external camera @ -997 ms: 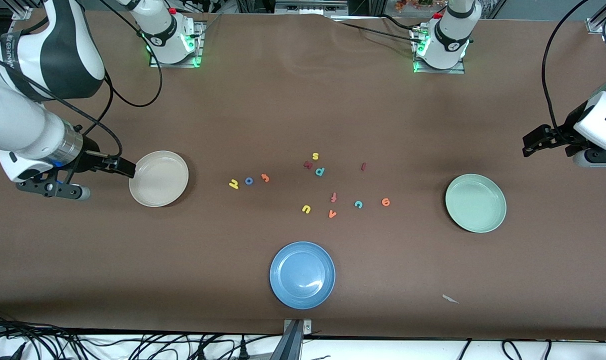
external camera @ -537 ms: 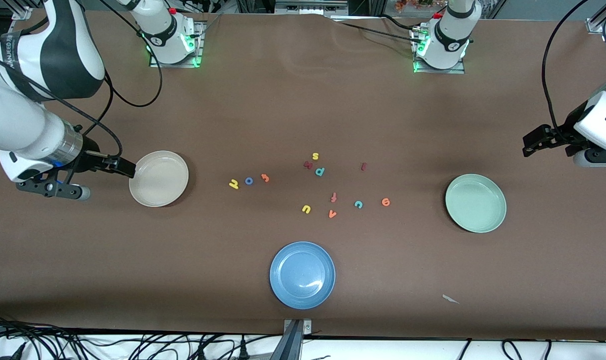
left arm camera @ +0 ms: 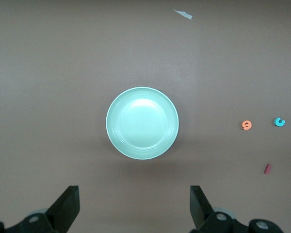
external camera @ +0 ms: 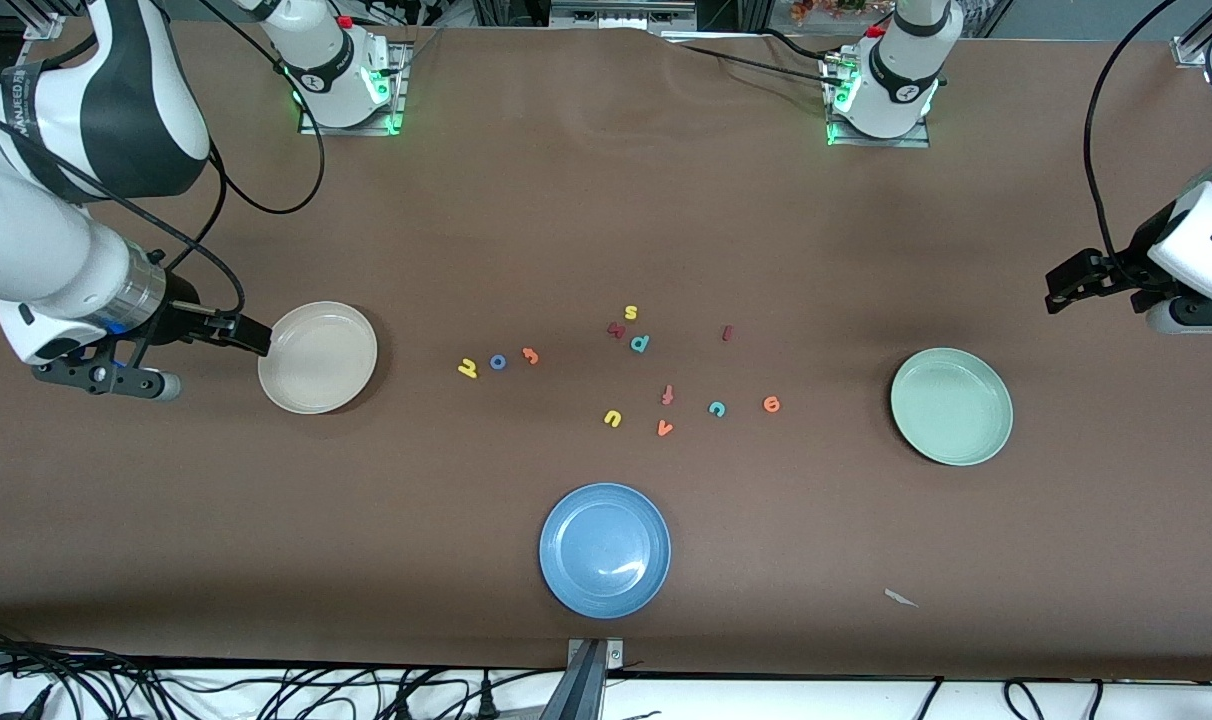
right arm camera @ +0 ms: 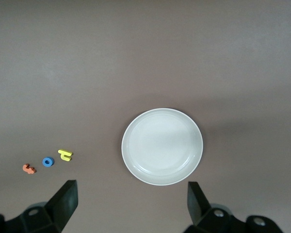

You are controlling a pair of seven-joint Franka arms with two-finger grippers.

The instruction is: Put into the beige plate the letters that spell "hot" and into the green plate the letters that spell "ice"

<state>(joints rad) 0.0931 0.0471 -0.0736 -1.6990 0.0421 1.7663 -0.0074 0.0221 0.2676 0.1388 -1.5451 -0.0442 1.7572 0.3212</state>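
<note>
Grippers wide and empty, letters not yet on plates

Right gripper [external camera: 251, 335] hangs just beside the beige plate [external camera: 318, 357], at the rim toward the right arm's end of the table. In the right wrist view its fingers [right arm camera: 65, 199] stand wide apart w/ nothing between them, only the plate's rim below. Left gripper [external camera: 1061, 283] hangs over bare table at the left arm's end, apart from the green plate [external camera: 951, 405]. Its fingers [left arm camera: 68, 206] also stand wide, nothing held.

Both plates have no letters in them.

Letters for "hot" lie in one short row on the table, between the beige plate and the middle group: yellow h [external camera: 468, 368] closest to the beige plate, then blue o [external camera: 498, 362], then orange t [external camera: 531, 355]. They are near each other but not touching.

Letters for "ice" are more spread, toward the green plate: dark red i [external camera: 727, 333] farther from the front camera, teal c [external camera: 717, 408] and orange e [external camera: 771, 404] nearer, beside each other.

Other letters in the middle: yellow s [external camera: 631, 312], teal p [external camera: 640, 344], a dark red letter [external camera: 616, 329] beside it, red f [external camera: 668, 395], yellow u [external camera: 613, 418], orange v [external camera: 665, 429].

Blue plate [external camera: 605, 550] lies nearest to the front camera. A small white scrap [external camera: 900, 598] lies on the table nearer the camera than the green plate.
</note>
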